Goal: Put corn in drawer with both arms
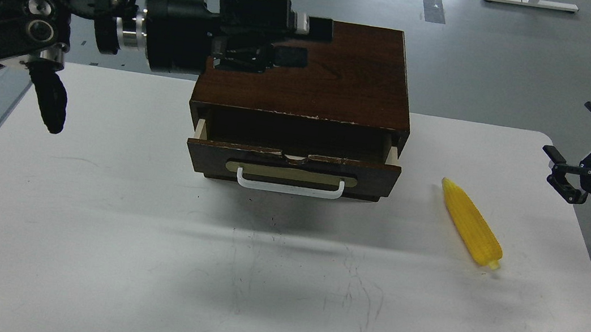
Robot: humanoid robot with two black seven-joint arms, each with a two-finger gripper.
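The yellow corn (pixel 471 222) lies on the white table (pixel 146 260), to the right of the dark wooden box (pixel 340 86). The drawer (pixel 292 167) is pulled out a little, and its white bar handle (pixel 290 187) is free. My left gripper (pixel 305 41) hovers over the back left of the box top, pointing right, with its fingers apart and nothing in it. My right gripper (pixel 572 148) is open and empty at the table's right edge, up and to the right of the corn.
The left arm's elbow and a hanging black cable (pixel 50 99) sit over the table's back left corner. Grey floor lies behind the table. White table surface lies in front of the drawer.
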